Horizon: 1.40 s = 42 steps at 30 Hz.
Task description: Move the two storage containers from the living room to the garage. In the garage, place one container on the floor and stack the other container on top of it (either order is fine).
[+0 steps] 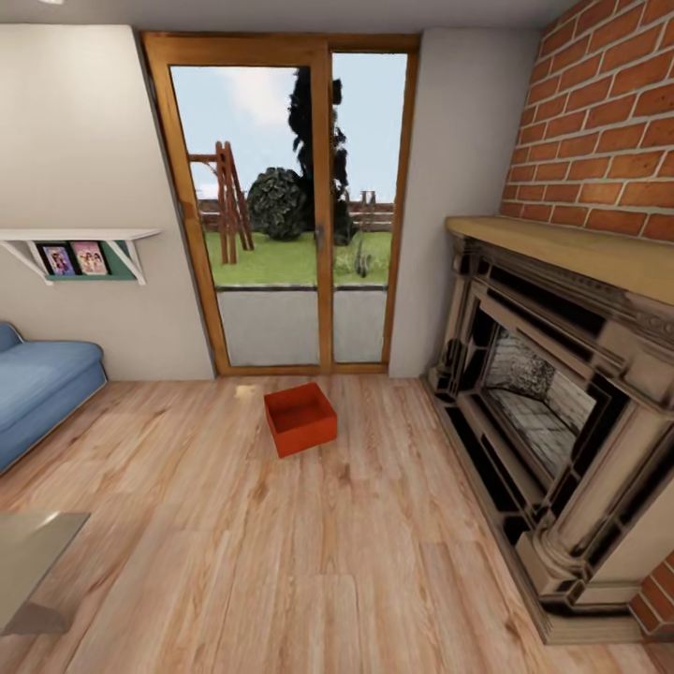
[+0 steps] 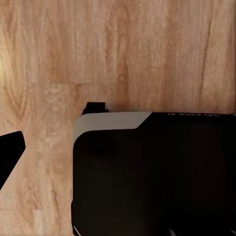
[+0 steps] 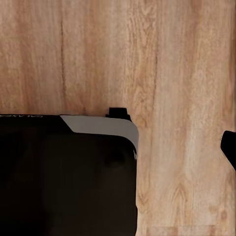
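At the far left of the head view, a blue sofa (image 1: 37,384) sits under a white wall shelf (image 1: 80,245) holding framed photos, with a glass tabletop corner (image 1: 33,552) nearer the camera. On the light wood plank floor (image 1: 281,562) in the middle, one orange-red storage container (image 1: 300,418) stands open-top, just before the wood-framed glass doors (image 1: 285,206). To the right stands the fireplace (image 1: 552,402) against red brick. Both wrist views look down at planks and the robot's dark base (image 2: 152,172); whether either end effector is apart or together cannot be told.
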Available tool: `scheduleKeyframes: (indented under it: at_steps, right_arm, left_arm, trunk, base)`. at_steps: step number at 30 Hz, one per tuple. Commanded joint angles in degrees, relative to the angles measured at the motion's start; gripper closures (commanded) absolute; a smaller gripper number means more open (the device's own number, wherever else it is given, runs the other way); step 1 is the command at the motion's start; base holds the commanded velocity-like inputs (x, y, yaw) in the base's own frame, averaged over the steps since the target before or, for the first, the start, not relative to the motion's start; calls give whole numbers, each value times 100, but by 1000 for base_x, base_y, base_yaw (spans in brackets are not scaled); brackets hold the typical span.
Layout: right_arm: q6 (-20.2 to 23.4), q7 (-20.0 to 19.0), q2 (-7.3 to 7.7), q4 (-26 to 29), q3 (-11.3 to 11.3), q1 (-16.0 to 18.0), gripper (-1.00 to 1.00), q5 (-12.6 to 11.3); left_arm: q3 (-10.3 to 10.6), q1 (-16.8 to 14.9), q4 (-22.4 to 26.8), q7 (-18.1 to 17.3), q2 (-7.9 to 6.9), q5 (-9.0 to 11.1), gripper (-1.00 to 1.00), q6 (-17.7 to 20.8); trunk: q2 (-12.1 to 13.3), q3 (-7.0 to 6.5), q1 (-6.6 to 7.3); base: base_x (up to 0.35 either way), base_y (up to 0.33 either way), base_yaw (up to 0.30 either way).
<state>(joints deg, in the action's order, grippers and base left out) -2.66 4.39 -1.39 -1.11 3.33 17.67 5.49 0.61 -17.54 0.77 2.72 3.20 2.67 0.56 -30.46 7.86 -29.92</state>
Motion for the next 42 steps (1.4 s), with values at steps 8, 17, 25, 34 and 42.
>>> scheduleKeyframes:
  at_steps: [8,17,25,34,42]
  right_arm:
    - [-24,26,-1,-12,42,8,-100,58]
    - [-28,27,-2,-12,41,8,-100,58]
    - [-32,27,-1,-12,37,8,-100,58]
    - [-32,27,-1,-12,40,7,-100,57]
    - [-32,27,-1,-12,37,7,-100,58]
  left_arm:
    - [9,-4,2,18,-4,45,-100,6]
    - [9,-5,2,18,-4,50,-100,6]
    - [9,-4,2,18,-4,52,-100,-1]
    - [9,-4,2,18,-4,50,-100,-3]
    - [9,-4,2,18,-4,58,-100,-3]
  trunk:
    - [-9,10,-5]
    - [-9,10,-5]
    - [-9,10,-5]
    - [-9,10,-5]
    - [-9,10,-5]
  base:
    - [258,-231,0]
    - [260,-231,10]
    - [217,-141,202]
    - [31,-7,250]
    - [1,0,252]
